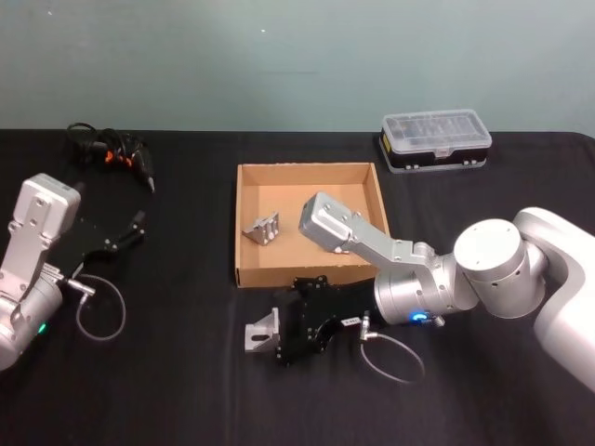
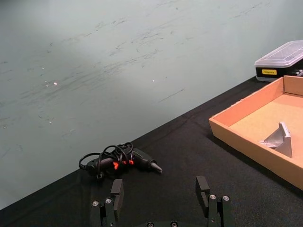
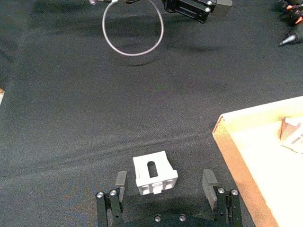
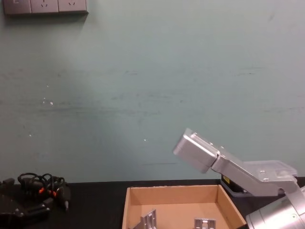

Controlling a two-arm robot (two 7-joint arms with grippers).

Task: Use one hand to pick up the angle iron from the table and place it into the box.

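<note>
The step in hand is the grasp itself: the right gripper (image 3: 164,177) is low over the table (image 3: 71,118) with its fingers (image 3: 120,180) spread wide, one on either side of the angle iron (image 3: 155,173), and with a clear gap at each side, so nothing is held yet. The angle iron sits on the table just outside the box (image 1: 244,223), near the left end of its near wall, while another bracket (image 1: 263,228) lies inside. The piece is squat, with no strong long axis; its slotted face is turned up toward the wrist camera, and the slot (image 3: 152,168) runs along the gripper's line of reach, so its width spans from finger to finger. The next move, as I judge it, calls for closing squarely on the two side edges, then lifting high enough to clear the low cardboard wall before carrying the short way over it and letting go. The left gripper (image 2: 161,191) is parked over the table's left side, its fingers apart and empty
</note>
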